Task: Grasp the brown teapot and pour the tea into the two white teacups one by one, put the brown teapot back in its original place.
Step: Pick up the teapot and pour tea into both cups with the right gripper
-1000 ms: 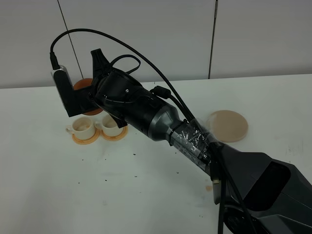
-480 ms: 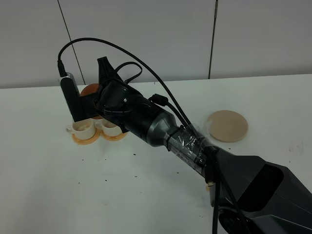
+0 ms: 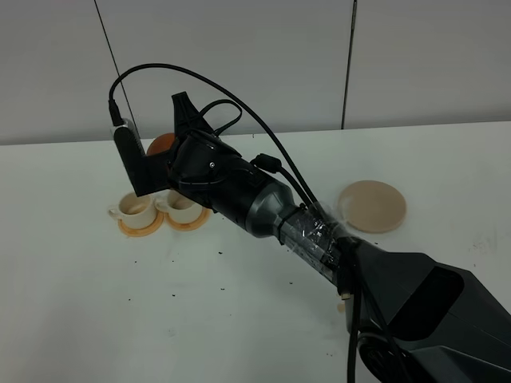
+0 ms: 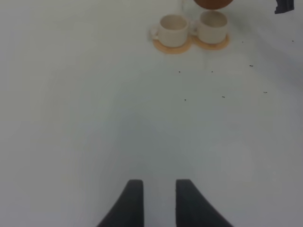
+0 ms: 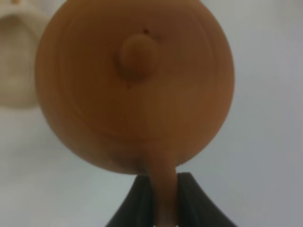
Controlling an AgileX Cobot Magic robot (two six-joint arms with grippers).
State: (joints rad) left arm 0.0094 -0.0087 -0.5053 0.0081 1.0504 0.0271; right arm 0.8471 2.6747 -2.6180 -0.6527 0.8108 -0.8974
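White wall panels [image 3: 239,56] stand behind a white tabletop [image 3: 239,319] dotted with dark specks [image 3: 219,254]. Toward the left side of the tabletop, the two white teacups [image 3: 136,206] sit just beside each other, each on its own orange coaster [image 3: 137,229], their little handles turned to the left. The right arm reaches across the middle to that side, and the right claw [image 5: 164,182] is clenched on the loop handle of the brown teapot [image 5: 135,85]. The handle is pinched between the two dark fingers [image 5: 142,198]. The teapot is held off the tabletop, close above and behind the teacups. From the high camera only a small patch of its reddish body shows past the wrist, and the wrist camera looks straight onto its knobbed lid with one teacup blurred beside it. Its tilt cannot be told. The pale beige saucer [image 3: 372,206] lies bare on the right side, well apart from the teapot. The left claw [image 4: 158,203] hangs released, its fingers parted over bare tabletop with nothing between them, some way from the teacups.
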